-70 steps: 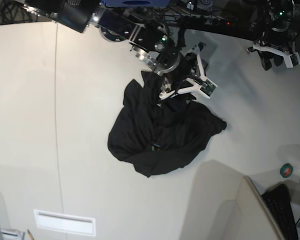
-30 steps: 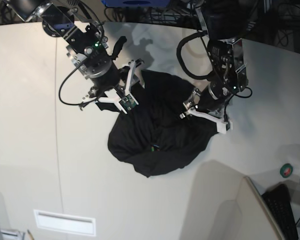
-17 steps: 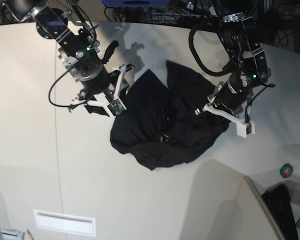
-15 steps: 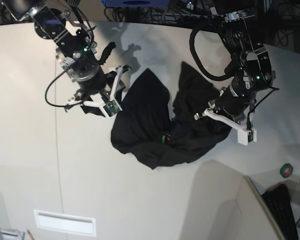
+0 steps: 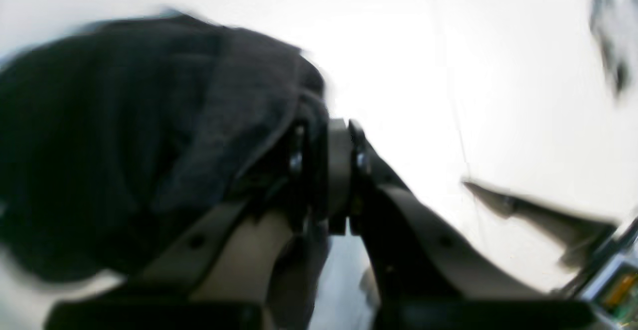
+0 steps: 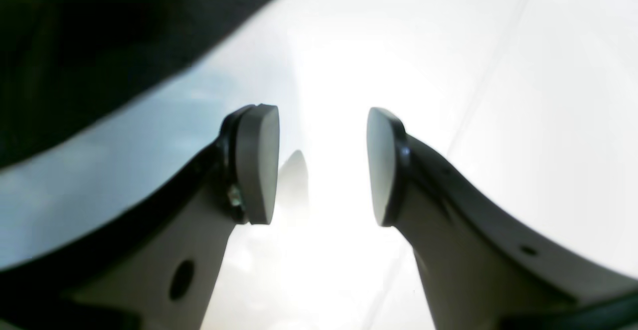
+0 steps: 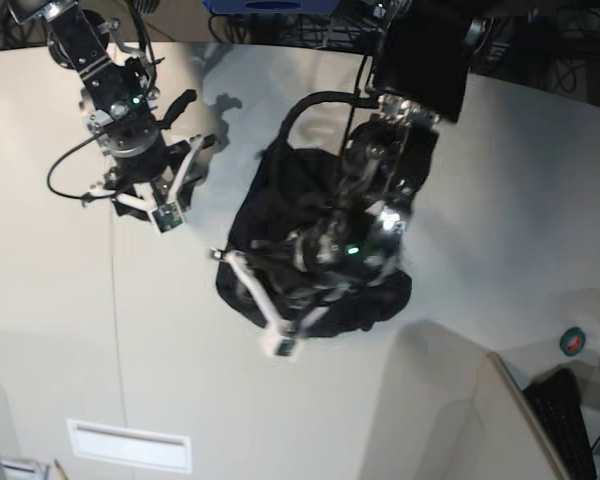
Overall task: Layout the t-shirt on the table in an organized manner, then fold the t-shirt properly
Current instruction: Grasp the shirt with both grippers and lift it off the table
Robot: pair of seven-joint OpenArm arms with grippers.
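The black t-shirt (image 7: 315,235) lies bunched in a heap at the middle of the off-white table (image 7: 50,300). My left gripper (image 7: 228,258) has reached across the heap to its front-left edge. In the left wrist view this gripper (image 5: 326,138) is shut on a fold of the t-shirt (image 5: 124,135), and the picture is blurred. My right gripper (image 7: 170,195) hangs open over bare table to the left of the shirt. In the right wrist view its pads (image 6: 259,163) stand apart with nothing between them, and the t-shirt (image 6: 84,41) fills the upper left corner.
A thin seam line (image 7: 113,260) runs down the table's left part. A small white recessed panel (image 7: 130,445) sits at the front left. A beige board (image 7: 460,410), a keyboard (image 7: 565,420) and a green tape roll (image 7: 572,341) are at the front right.
The left gripper has shut on the shirt and swung from the shirt's right side across to its front left, dragging fabric. The right arm has drawn back to the left, still open.
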